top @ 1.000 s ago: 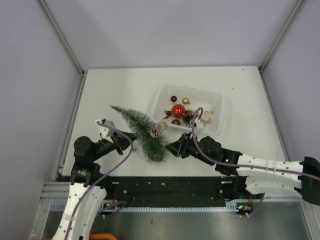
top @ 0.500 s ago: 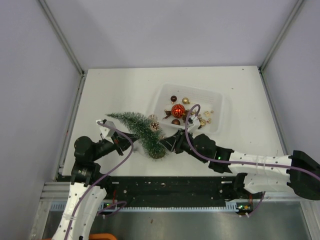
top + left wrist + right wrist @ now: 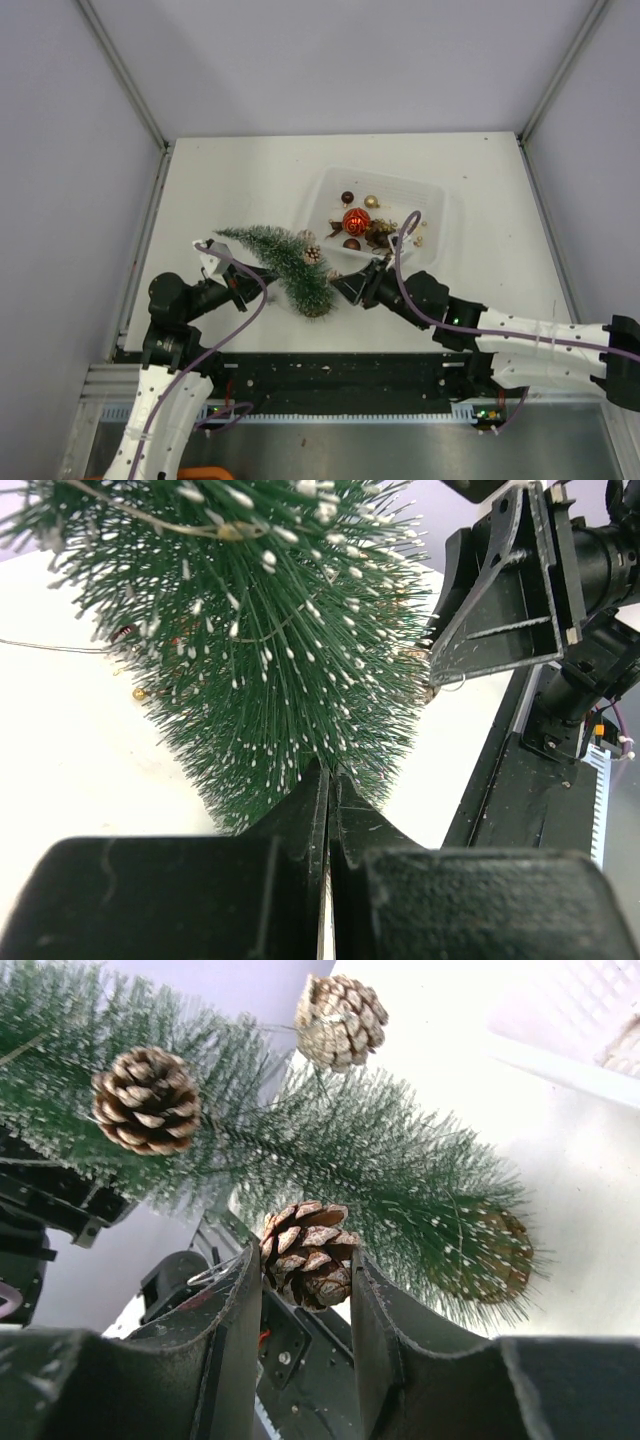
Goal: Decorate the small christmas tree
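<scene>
The small christmas tree (image 3: 283,262) is up at a tilt over the near part of the table (image 3: 230,180), just left of the white tray (image 3: 441,203); its tip points to the far left and its round wooden base (image 3: 503,1253) faces the arms. The left tool (image 3: 327,776) comes at the tree from the left, seen from above at (image 3: 250,280); its jaws are pressed together with no gap, their tips buried in the frosted bristles, and I cannot tell whether they pinch a branch. The right tool (image 3: 305,1260) is clamped on a pinecone (image 3: 307,1265), one finger on each side of it; it holds the cone against the tree's lower bristles, near the base, and from above it sits at (image 3: 347,286). Two other pinecones (image 3: 147,1098) already sit among the branches, higher up the tree. In the tray lie a red bauble (image 3: 356,221), a small dark bauble (image 3: 347,197), a gold bauble (image 3: 371,201) and some brown bits too small to name.
</scene>
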Controlling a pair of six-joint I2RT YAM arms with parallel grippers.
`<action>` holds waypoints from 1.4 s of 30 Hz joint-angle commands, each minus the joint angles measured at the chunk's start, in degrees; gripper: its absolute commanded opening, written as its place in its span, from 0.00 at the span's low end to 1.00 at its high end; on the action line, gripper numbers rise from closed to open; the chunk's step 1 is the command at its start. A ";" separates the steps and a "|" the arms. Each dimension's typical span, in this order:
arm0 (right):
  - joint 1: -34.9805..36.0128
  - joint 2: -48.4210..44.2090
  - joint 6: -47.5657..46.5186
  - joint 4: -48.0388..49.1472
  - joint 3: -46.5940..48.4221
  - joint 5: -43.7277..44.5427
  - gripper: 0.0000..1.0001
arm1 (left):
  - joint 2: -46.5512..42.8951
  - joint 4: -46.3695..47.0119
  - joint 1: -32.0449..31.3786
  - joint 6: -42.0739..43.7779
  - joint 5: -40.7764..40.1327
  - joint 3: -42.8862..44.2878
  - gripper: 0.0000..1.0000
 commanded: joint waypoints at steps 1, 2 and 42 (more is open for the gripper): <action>0.54 -0.16 0.12 0.40 -1.11 -0.16 0.13 | -1.34 1.78 -0.63 0.61 0.19 0.53 0.00; 0.62 0.01 0.12 1.18 -1.29 -0.60 0.13 | -1.34 1.69 -0.63 0.61 0.11 0.71 0.00; 4.05 12.41 2.85 -19.02 15.58 4.75 0.11 | -0.98 4.15 -1.42 -1.24 -0.51 0.89 0.00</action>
